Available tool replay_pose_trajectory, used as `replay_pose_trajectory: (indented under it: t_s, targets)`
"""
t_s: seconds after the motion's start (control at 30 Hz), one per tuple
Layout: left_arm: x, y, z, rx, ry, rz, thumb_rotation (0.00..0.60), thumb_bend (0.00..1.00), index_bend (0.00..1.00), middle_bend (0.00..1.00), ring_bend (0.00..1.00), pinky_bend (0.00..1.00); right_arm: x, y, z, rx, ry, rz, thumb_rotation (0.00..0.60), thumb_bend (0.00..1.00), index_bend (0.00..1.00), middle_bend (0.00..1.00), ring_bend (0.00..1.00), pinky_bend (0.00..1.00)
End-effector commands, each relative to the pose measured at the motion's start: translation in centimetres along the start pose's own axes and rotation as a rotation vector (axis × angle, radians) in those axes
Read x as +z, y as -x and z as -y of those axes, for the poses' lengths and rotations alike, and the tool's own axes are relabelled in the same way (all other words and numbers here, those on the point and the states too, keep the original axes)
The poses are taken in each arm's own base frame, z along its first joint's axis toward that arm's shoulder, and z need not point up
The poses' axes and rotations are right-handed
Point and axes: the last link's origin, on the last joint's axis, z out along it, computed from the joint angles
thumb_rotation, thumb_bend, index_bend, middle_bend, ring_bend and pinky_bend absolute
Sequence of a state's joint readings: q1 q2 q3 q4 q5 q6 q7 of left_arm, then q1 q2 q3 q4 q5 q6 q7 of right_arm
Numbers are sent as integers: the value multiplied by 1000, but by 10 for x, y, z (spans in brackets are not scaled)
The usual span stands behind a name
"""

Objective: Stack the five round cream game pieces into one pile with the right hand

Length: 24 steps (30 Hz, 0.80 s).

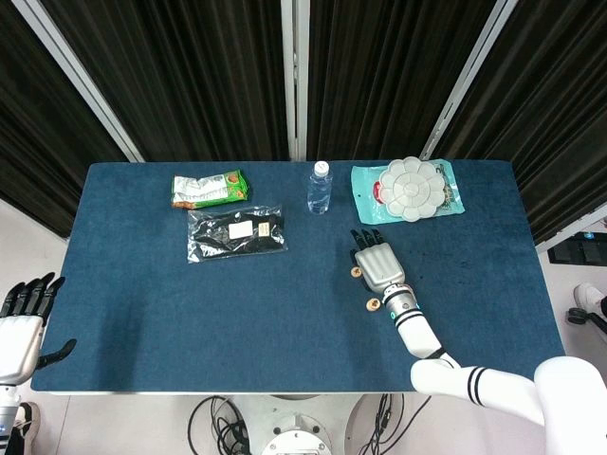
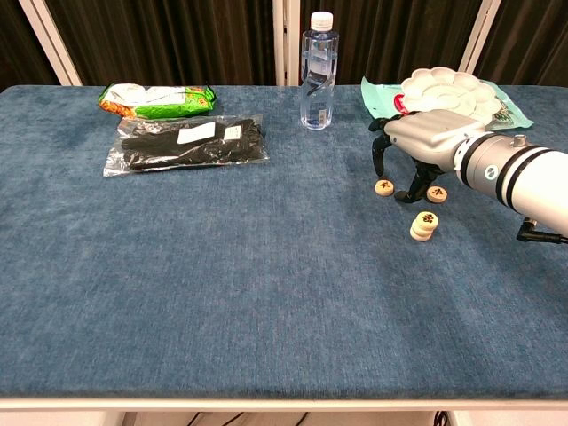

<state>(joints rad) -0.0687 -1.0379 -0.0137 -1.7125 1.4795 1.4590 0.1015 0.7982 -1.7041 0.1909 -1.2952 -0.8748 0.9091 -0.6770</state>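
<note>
Hovering unclenched, the silver right hand (image 2: 417, 142) straddles a single round cream game piece (image 2: 384, 187). Any careless sweep could topple the nearby short cream pile (image 2: 423, 225).

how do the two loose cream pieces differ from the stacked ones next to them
The two loose pieces each lie flat and alone on the blue table; the stacked pieces sit one on another, so the pile stands taller. The loose ones lie under the right robot hand, farther from the camera; the pile sits nearer, clear of it. All are round, cream, with a dark mark on top.
</note>
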Motion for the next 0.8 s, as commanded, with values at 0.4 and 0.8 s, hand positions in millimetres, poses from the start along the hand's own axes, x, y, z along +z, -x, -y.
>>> replay_pose_trajectory:
  t_s: [0.4,0.8]
  targets:
    - [0,-1,2,-7,-7,-5,600,191,41,0,0,0,5,2,2,8,-2,-3,600,239,461,64,0,0]
    - [-1,-3,3,-9,-7,-12,600,191,42,0,0,0,4,0,3,24,-6,-11,600,247,528,74,0,0]
